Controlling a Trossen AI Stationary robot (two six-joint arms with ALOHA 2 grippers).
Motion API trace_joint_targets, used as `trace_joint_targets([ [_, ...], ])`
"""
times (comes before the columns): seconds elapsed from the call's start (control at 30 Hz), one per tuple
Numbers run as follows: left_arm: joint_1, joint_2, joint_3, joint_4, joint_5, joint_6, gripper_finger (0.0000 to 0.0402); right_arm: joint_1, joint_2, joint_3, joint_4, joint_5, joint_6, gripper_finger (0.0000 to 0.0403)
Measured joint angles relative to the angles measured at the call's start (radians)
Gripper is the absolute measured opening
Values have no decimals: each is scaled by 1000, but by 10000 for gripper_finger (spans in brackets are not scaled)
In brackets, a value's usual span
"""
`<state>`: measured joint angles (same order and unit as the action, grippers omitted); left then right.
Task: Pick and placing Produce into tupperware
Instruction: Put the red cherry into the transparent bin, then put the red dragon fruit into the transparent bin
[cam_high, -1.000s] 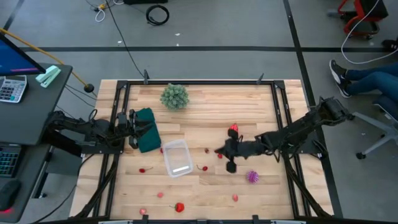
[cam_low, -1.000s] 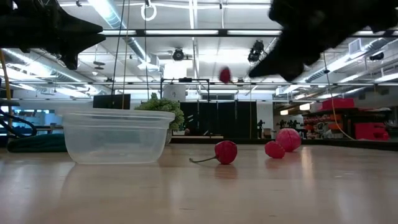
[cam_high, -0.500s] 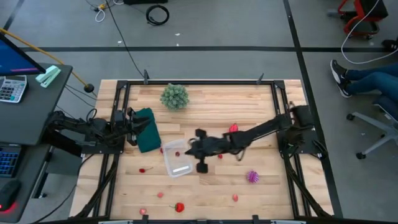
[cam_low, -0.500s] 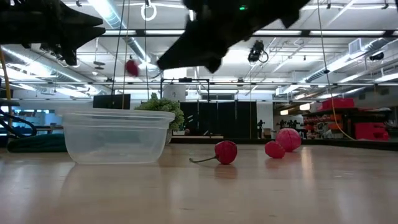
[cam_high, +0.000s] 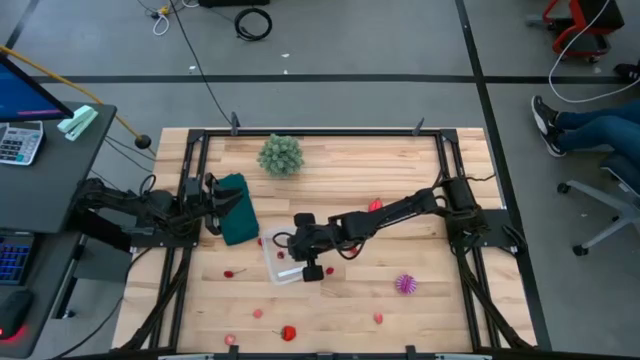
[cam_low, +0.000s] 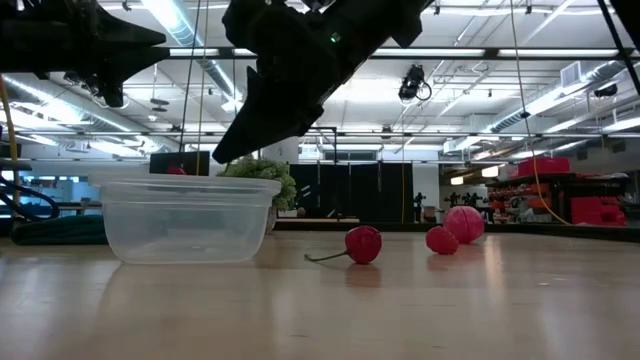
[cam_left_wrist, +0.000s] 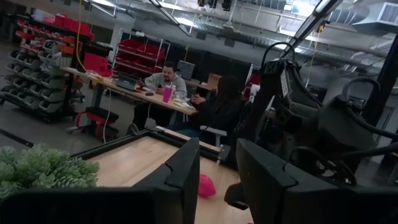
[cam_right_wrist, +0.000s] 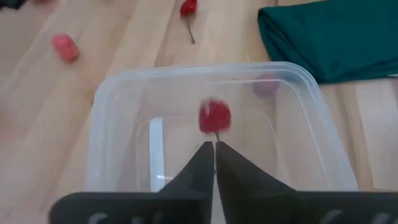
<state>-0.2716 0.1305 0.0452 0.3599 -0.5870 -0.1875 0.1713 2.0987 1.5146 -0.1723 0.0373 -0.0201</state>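
Observation:
The clear tupperware (cam_high: 272, 264) (cam_low: 185, 215) (cam_right_wrist: 99, 124) sits left of the table's middle. My right gripper (cam_right_wrist: 215, 149) (cam_high: 284, 243) reaches in from the right and hangs over its open top, starting to let go of a small red produce piece (cam_right_wrist: 214, 117) (cam_low: 177, 170) at rim height. Other produce lies loose: a stemmed red piece (cam_low: 363, 243), a red one (cam_high: 375, 206), the spiky purple one (cam_high: 405, 283) and several small red ones near the near edge. My left gripper (cam_left_wrist: 217, 180) waits open at the left edge, above the dark green cloth (cam_high: 236, 212). My right gripper is just releasing the red piece's thin stem (cam_right_wrist: 216, 137) between its two fingertips, slanting down from the table's right. The piece is lifted clear and sits just beyond the fingertips, over the inside of the tupperware.
The bushy pale-green plant (cam_high: 281, 155) stands near the far edge. The folded green cloth (cam_right_wrist: 329, 37) lies just left of the tupperware. A metal frame (cam_high: 320, 131) borders the table. People sit at a desk beyond the table in the left wrist view.
My right arm has swung from the table's right side toward the left, carrying the red piece through the air, and has come down over the tupperware. The piece has gone from well above the table to the container's rim height. The gripper was shut and is now starting to open.

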Motion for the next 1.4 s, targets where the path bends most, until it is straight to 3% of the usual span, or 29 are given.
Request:
trace_joint_targets([
  [0.23, 0, 0, 0, -1, 0, 0, 113, -22, -1, 0, -10, 3, 10, 99],
  [0.37, 0, 0, 0, -6, 0, 0, 114, -37, -51, -1, -73, 94, -3, 132],
  [0.53, 0, 0, 0, -14, 0, 0, 113, -73, -181, 1, -395, 286, 132, 165],
  [0.7, 0, 0, 0, -47, 1, -5, 114, -120, -305, -4, -810, 348, 429, 199],
  [0.8, 0, 0, 0, -55, 1, -8, 111, -145, -355, -58, -925, 368, 545, 219],
  [0.9, 0, 0, 0, -62, 1, -11, 110, -171, -412, -155, -928, 371, 564, 237],
  [1.07, 0, 0, 0, -68, 1, -11, 112, -210, -466, -352, -869, 365, 462, 255],
  [1.27, 0, 0, 0, -69, 1, -10, 110, -283, -477, -503, -741, 223, 728, 263],
  [1.4, 0, 0, 0, -69, 1, -9, 112, -320, -476, -519, -671, 203, 798, 264],
])
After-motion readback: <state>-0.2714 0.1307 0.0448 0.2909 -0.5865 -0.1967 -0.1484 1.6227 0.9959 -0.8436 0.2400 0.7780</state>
